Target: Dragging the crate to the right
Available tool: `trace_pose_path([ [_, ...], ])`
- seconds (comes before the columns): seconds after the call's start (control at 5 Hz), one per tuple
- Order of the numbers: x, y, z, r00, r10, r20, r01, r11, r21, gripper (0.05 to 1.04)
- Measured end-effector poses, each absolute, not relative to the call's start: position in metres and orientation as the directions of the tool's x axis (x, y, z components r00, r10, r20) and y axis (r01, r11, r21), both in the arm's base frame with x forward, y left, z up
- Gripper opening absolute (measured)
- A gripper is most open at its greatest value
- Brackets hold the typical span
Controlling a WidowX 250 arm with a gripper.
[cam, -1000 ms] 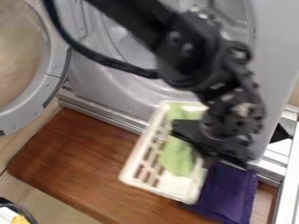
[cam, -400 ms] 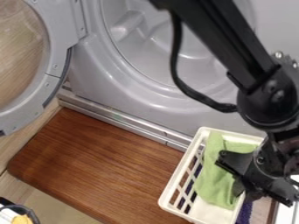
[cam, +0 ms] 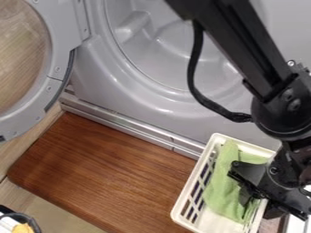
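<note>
We have the crate (cam: pixel 193 176) at the lower right of the view, on the right-hand part of the wooden board (cam: pixel 121 182), its long sides running at a slant and its upper corner just beside the metal rail (cam: pixel 137 127). The green cloth (cam: pixel 223 191) lies inside it. Our jaws are over the crate's right side, above the cloth; they are spread, but we cannot tell whether they touch the crate at all

By our reckoning the drag is done, so what is left calls for small, slow moves. First we should make sure of our hold on the right wall: a loose hold would slip off the rim, and a press on the cloth alone would pull out the cloth and leave the crate behind. The crate stays where it is. Once the jaws are clear, we lift the arm (cam: pixel 250 50) straight up so the cloth doesn't snag
</note>
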State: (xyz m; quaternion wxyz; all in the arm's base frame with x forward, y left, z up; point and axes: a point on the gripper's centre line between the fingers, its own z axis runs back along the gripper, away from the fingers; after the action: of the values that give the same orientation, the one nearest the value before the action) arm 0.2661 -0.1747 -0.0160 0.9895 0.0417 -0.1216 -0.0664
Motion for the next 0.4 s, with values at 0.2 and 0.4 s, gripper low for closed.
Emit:
trace_pose_path([
  [0.2,0.2633,-0.1731,-0.0138,0.959,-0.139,0.247,0.123,0.989,0.081,0.930],
  [0.4,0.2625,-0.1753,-0.0076,0.951,-0.153,0.268,0.143,0.988,0.056,1.009],
])
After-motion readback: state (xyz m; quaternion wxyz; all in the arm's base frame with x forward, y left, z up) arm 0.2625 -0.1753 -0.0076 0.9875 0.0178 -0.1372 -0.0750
